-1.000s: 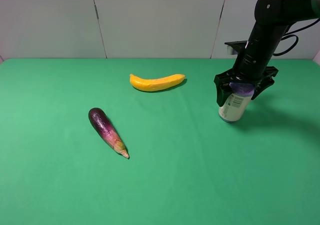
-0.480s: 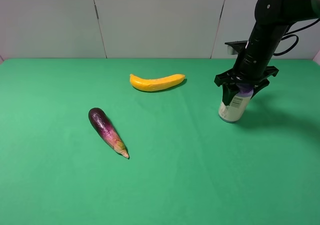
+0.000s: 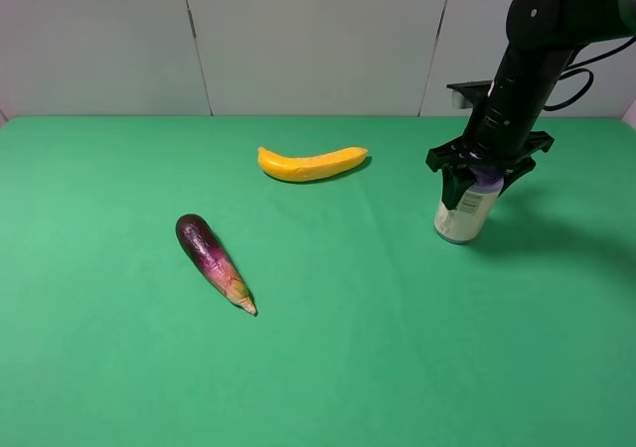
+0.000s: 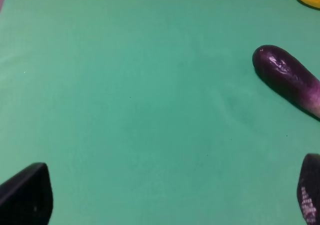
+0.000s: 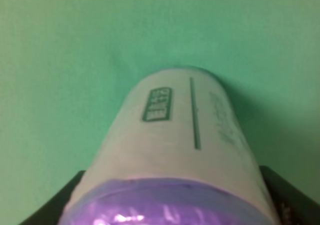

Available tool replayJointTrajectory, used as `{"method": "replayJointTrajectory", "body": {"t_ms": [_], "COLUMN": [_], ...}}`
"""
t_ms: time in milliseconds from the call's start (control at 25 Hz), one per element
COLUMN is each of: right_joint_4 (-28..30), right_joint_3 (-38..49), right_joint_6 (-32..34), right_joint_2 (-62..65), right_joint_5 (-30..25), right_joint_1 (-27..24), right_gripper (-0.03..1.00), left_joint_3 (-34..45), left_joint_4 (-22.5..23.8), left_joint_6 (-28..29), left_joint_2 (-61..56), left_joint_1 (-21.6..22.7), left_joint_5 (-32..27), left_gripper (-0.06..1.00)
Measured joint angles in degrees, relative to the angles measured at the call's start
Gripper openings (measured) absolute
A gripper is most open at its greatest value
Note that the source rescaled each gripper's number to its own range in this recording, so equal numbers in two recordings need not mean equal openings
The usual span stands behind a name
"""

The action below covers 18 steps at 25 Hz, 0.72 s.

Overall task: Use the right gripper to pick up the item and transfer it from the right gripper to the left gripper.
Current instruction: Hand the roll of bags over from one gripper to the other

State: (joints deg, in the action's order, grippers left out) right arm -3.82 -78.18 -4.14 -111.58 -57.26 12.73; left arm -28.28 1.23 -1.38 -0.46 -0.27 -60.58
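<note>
Right claw [image 3: 472,193] is clenched on the purple top end of the can [image 3: 460,219], which stands on end on the green desk [image 3: 348,368] at the right, well apart from the banana [image 3: 311,163]. Left claw [image 4: 167,197] hangs released near the eggplant [image 4: 290,82]. Recommended: lift straight up without swinging, since the hold sits high, leaving the lower label free for the handover.
</note>
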Motion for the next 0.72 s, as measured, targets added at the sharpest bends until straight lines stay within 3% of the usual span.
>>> {"method": "replayJointTrajectory", "body": {"t_ms": [720], "right_joint_4": [-0.8], "right_joint_3": [-0.7], "right_joint_6": [0.0], "right_joint_2": [7.0], "right_joint_5": [-4.7], "right_joint_1": [0.0], "right_gripper": [0.01], "left_joint_3": [0.0], "left_joint_4": [0.0], "left_joint_6": [0.0], "left_joint_2": [0.0], "left_joint_1": [0.0], "left_joint_5": [0.0], "left_gripper": [0.94]}}
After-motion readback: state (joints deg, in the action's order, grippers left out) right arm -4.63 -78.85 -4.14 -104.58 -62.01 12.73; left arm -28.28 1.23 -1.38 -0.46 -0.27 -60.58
